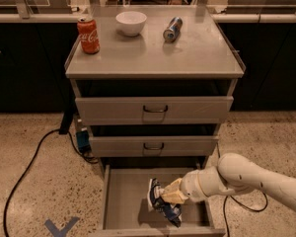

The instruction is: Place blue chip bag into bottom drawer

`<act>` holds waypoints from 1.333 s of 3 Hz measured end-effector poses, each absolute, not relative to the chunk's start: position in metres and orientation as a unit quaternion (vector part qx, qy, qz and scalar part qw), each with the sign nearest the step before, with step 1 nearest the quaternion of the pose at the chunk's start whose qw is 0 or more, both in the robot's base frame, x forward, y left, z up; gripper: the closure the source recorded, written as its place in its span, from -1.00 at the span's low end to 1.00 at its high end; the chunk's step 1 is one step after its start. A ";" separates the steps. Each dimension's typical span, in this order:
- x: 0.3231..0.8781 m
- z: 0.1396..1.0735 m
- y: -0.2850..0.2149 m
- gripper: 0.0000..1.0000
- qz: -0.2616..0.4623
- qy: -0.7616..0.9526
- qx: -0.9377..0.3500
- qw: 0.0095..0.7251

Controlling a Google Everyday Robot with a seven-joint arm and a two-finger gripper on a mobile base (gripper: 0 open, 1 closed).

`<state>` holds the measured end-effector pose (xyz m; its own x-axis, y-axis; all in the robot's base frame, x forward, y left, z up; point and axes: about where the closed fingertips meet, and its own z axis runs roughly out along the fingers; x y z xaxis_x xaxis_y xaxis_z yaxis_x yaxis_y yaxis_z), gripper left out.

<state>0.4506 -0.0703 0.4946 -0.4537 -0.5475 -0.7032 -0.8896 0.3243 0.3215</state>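
The blue chip bag (160,202), crumpled dark blue foil with white patches, is inside the open bottom drawer (123,201), low over its grey floor towards the front right. My gripper (173,195) reaches in from the right on a white arm and is shut on the bag's right side. The bag's lower end is at or close to the drawer floor; I cannot tell if it touches.
On the cabinet top stand a red soda can (88,34), a white bowl (130,22) and a blue-silver can (172,28) lying on its side. The two upper drawers (154,109) are closed. A black cable (29,163) and a blue floor mark (61,228) lie at the left.
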 end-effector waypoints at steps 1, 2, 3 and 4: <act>0.451 0.495 -0.070 1.00 0.352 0.777 -0.463 0.243; 0.467 0.472 -0.064 1.00 0.355 0.774 -0.459 0.253; 0.500 0.439 -0.057 1.00 0.366 0.773 -0.443 0.268; 0.527 0.401 -0.054 1.00 0.387 0.779 -0.403 0.284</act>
